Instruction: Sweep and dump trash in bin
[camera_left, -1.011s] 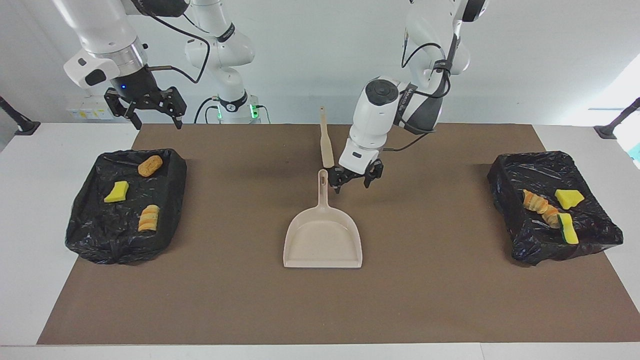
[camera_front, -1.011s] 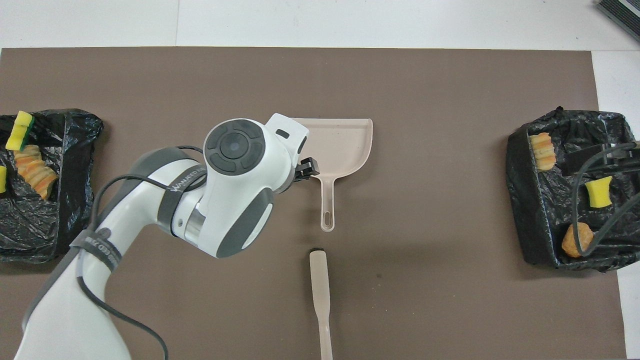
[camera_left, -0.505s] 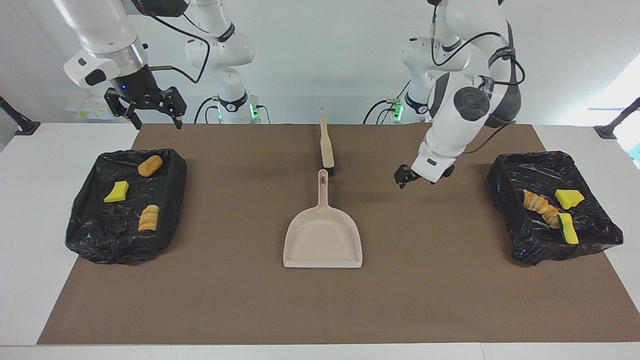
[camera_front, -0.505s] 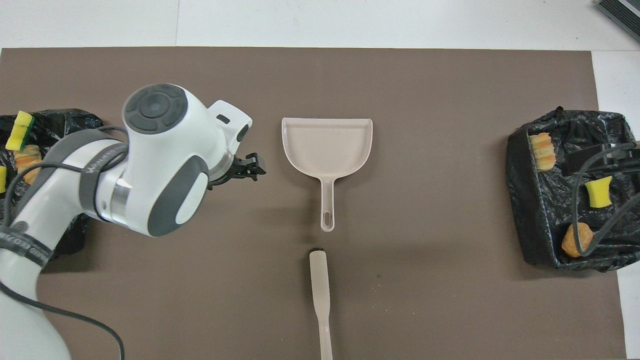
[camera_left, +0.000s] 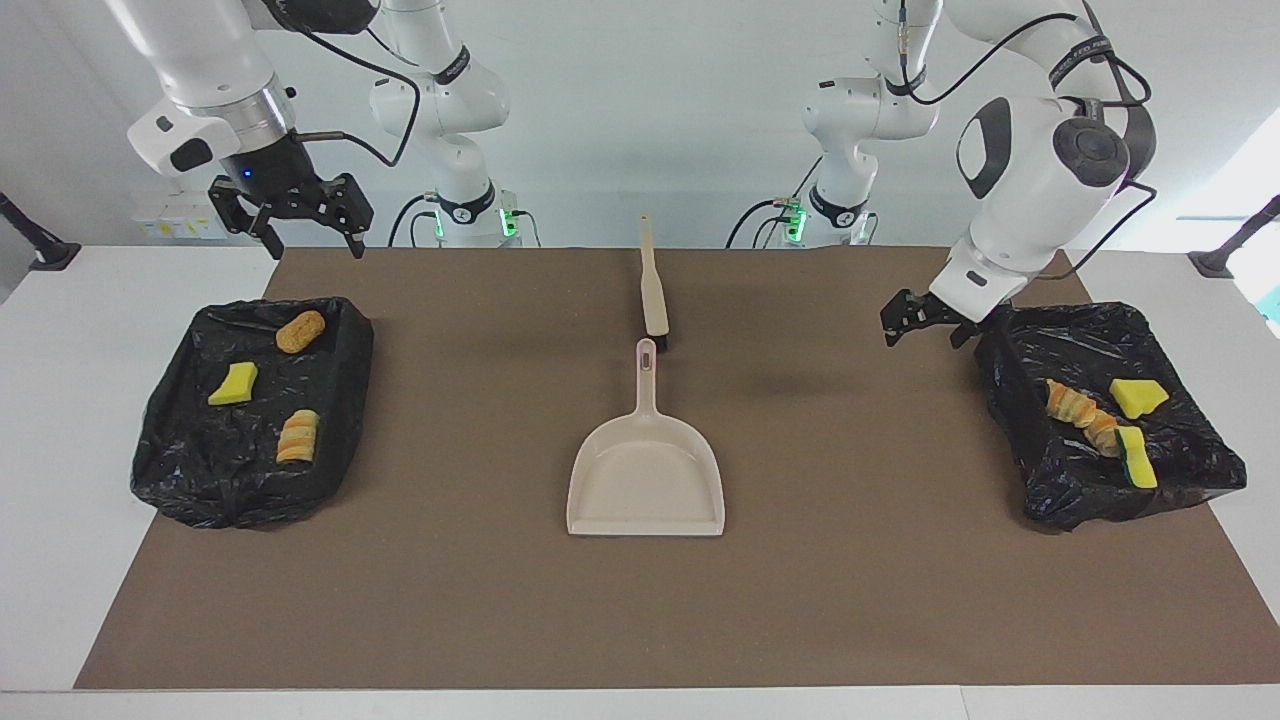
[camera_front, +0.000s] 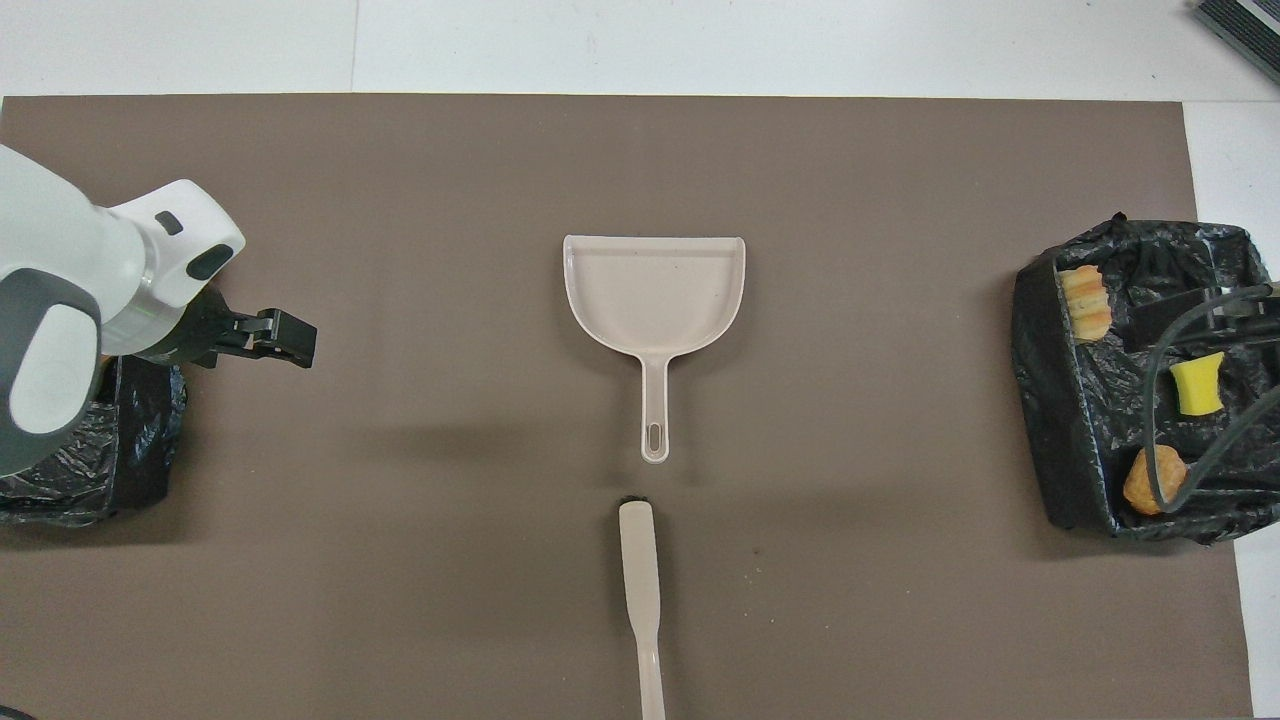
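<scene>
Evidently finished: trash (camera_left: 1100, 420) sits in both bins, dustpan (camera_left: 646, 480) parked centrally; left gripper (camera_left: 925, 320) and right gripper (camera_left: 292, 212) hang empty, jaws spread.

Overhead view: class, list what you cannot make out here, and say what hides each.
Overhead view:
Scraps in the bin at the left arm's end: covered by the left arm.
Brush handle's end: cut off by the bottom edge.
Orange-brown lump in the other bin: partly crossed by a cable.
</scene>
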